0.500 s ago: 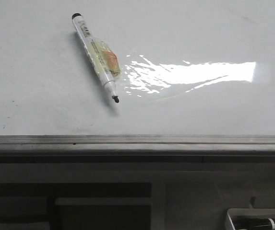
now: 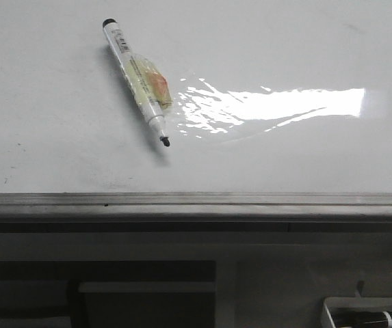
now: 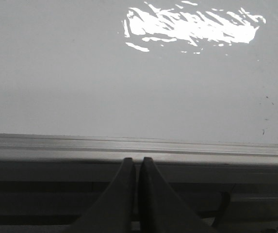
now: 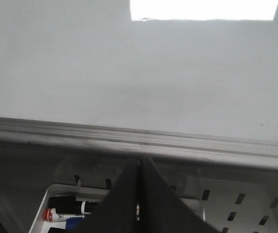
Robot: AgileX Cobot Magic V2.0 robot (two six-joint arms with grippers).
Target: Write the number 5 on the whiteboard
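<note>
The whiteboard fills the upper part of the front view, glossy white with a grey metal edge strip and a bright glare. No number 5 shows on it; I see no black strokes. A white marker pen lies uncapped on the board at the left, black tip toward the edge. Neither gripper shows in the front view. My left gripper is shut and empty, below the board's edge strip. My right gripper is shut and empty, below the edge strip and above a tray.
A white tray holding several markers sits under my right gripper; it also shows in the front view at the bottom right. A dark shelf lies below the board's front edge.
</note>
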